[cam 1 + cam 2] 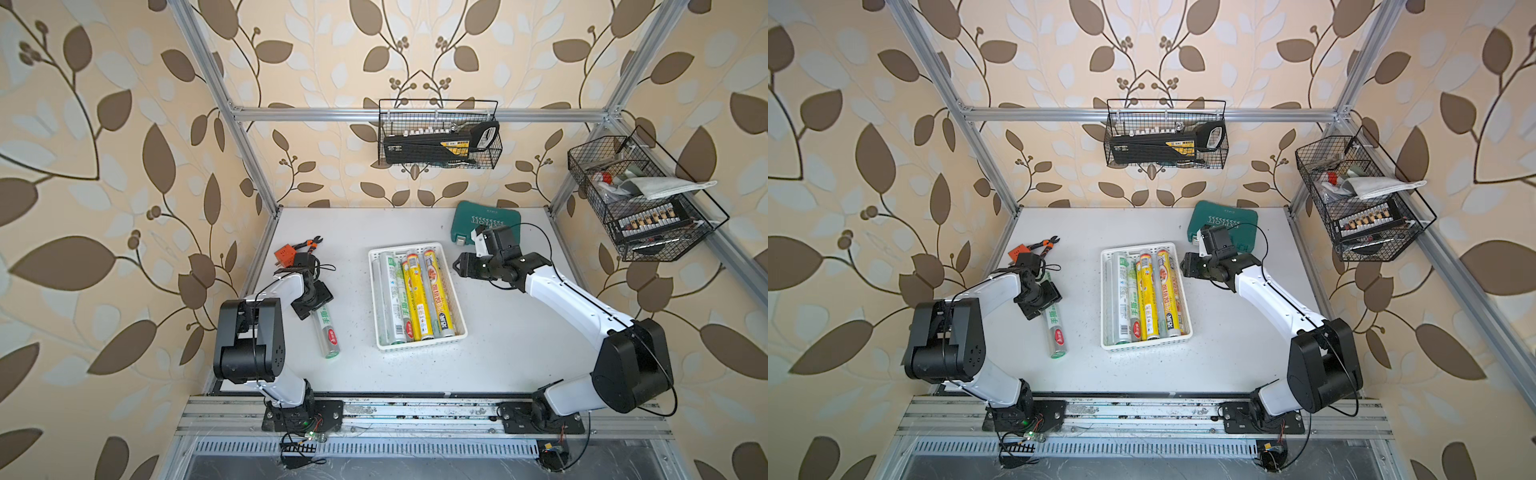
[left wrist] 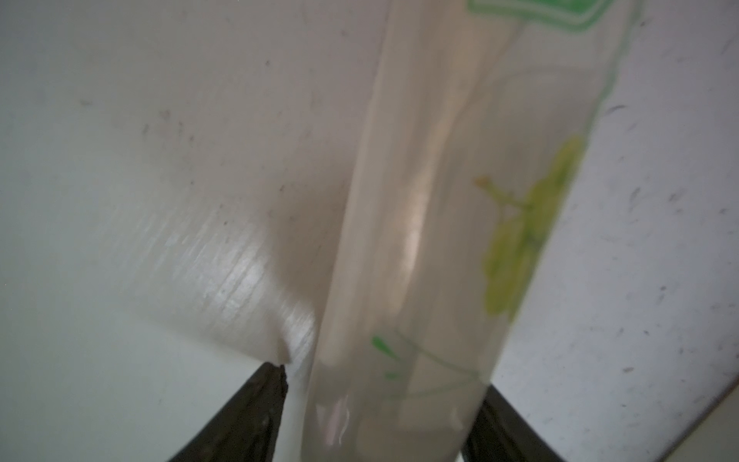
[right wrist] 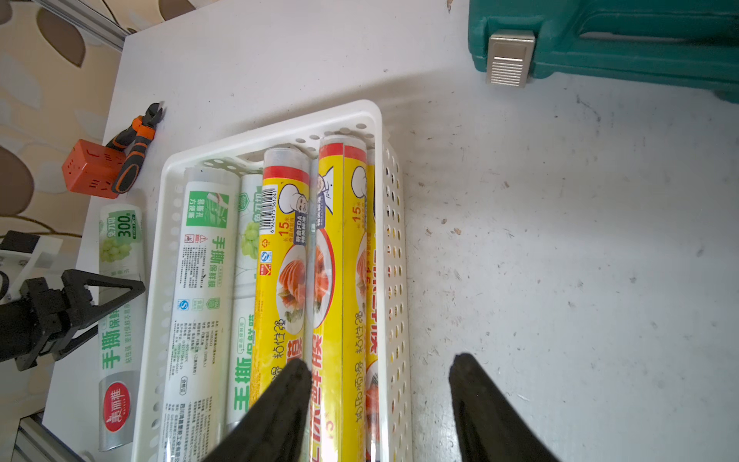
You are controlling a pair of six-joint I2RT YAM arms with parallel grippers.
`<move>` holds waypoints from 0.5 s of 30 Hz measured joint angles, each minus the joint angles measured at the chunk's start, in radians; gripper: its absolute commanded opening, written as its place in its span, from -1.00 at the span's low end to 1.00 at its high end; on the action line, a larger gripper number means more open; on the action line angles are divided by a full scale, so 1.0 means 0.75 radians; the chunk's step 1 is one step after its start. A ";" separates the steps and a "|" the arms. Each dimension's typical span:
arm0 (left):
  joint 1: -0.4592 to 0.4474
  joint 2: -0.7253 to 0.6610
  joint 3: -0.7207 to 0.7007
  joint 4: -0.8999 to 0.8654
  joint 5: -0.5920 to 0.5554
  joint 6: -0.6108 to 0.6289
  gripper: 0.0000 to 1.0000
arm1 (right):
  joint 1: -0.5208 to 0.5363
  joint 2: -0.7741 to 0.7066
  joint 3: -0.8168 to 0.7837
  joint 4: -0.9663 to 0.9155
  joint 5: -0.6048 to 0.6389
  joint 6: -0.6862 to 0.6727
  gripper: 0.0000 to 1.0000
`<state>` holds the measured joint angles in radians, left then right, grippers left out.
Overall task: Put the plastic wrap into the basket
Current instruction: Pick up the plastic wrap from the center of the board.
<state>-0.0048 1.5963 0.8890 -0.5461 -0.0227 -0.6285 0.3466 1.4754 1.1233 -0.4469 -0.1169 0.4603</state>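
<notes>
**Finding:** the task is judged nearly complete.

- **Done:** At least five rolls [image 1: 415, 299], yellow and green-and-white, are laid lengthwise in the basket [image 1: 422, 345] at the middle of the table [image 1: 519, 332]. An exact count cannot be given, as some are overlapped.
- **Left outside:** One loose roll [image 1: 330, 328], green-labelled, is lying flat on the table. It is left of the basket, apart from it and roughly parallel to it. No other stray roll is seen.
- **Left gripper [image 2: 382, 384]:** It is lowered over the far half of the loose roll with a jaw on each side. Whether the roll is pinched cannot be told.
- **Right gripper [image 3: 380, 362]:** It is held open and empty above the basket's right wall.

**Outstanding, by judgement:** the loose roll is to be gripped, lifted and laid in the basket.
</notes>
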 measured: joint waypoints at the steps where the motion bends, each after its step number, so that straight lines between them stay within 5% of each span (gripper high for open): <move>1: -0.012 0.009 0.006 -0.005 0.000 0.001 0.39 | 0.000 0.000 0.000 -0.001 -0.001 0.000 0.18; 15: -0.191 0.029 0.132 -0.131 -0.026 0.004 -0.08 | 0.000 0.003 0.001 -0.001 0.000 0.000 0.18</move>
<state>-0.1482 1.6180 0.9882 -0.6445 -0.0425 -0.6254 0.3466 1.4773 1.1236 -0.4473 -0.1169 0.4603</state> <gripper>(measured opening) 0.525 0.589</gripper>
